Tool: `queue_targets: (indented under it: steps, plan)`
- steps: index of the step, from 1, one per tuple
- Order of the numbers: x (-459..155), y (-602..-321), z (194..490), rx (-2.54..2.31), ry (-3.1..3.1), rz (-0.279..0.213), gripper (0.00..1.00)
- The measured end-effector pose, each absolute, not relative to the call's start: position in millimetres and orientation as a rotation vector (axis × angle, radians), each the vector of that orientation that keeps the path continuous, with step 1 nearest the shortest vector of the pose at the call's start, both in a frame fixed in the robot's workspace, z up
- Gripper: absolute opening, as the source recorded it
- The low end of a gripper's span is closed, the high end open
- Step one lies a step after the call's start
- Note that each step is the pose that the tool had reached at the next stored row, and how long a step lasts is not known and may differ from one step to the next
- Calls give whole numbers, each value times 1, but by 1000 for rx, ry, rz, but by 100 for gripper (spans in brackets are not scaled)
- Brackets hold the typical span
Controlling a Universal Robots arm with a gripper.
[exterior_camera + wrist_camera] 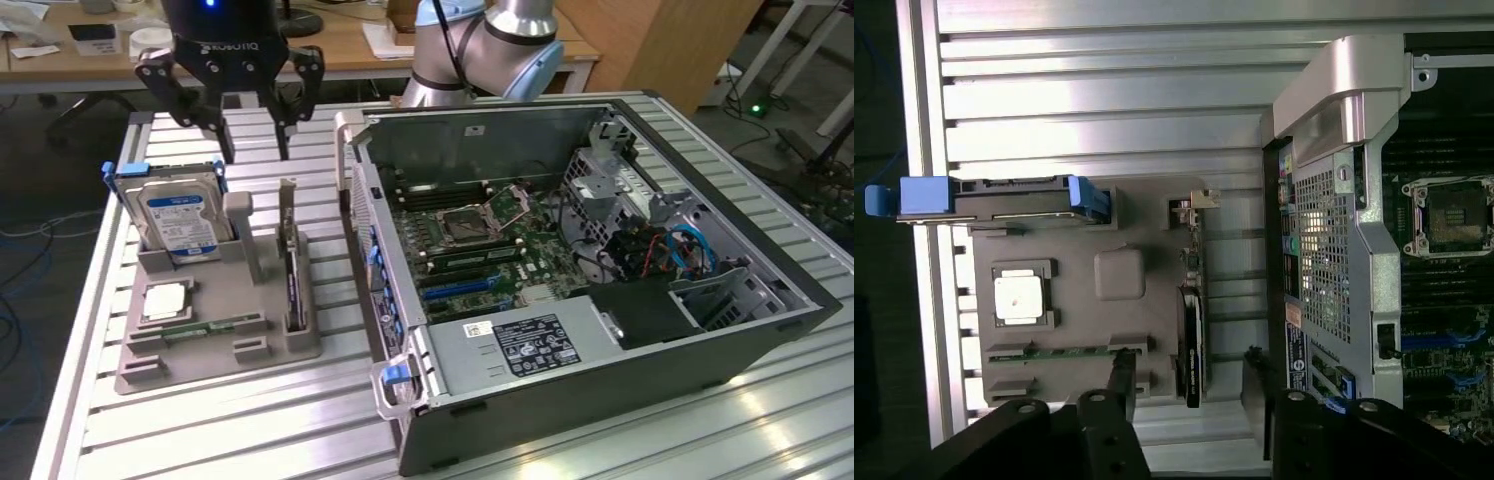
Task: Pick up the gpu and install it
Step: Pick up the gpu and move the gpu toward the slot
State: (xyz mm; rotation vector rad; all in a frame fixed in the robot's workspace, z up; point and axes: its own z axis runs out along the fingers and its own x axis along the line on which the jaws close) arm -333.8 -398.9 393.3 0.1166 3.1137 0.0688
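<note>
With the fingers (283,135) apart and empty above the gray tray (200,355), where the gpu (290,270) stands on edge at their six o'clock, a good grasp likely means centring astride its thin top edge, squared to its flat faces, clear of the hard drive (180,215) at the gpu's ten o'clock.

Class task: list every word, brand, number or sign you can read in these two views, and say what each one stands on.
"ROBOTIQ": on the body of the gripper.
Label on the hard drive: too small to read.
Label on the power supply: too small to read.
Stickers on the computer case: blurred.
</note>
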Motion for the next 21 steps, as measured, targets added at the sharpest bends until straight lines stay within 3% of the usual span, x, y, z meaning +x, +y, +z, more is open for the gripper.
queue_targets:
  steps: [3, 21]
  plan:
    - [-334, -399, 393, 101, 3115, 68, 65]
    - [-334, -406, 386, 11, 3118, 66, 65]
